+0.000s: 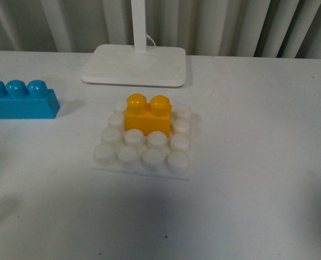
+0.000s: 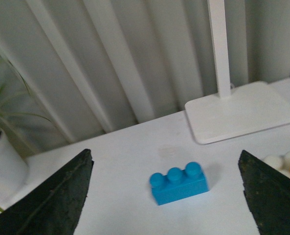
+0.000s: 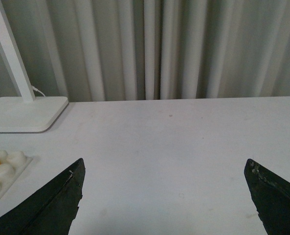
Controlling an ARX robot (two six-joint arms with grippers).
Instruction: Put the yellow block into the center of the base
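Your yellow block [image 1: 148, 115] sits on the base [image 1: 142, 145], in its rear-middle studs. It looks light, rigid, slick; pinch its flat sides. Both arms' fingers [image 2: 52, 200] [image 3: 277, 198] gape wide, empty.

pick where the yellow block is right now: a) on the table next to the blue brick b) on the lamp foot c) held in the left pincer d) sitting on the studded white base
d: in the front view the yellow block sits on the studded white base, white studs showing on its sides and front, with both pincers away from it.
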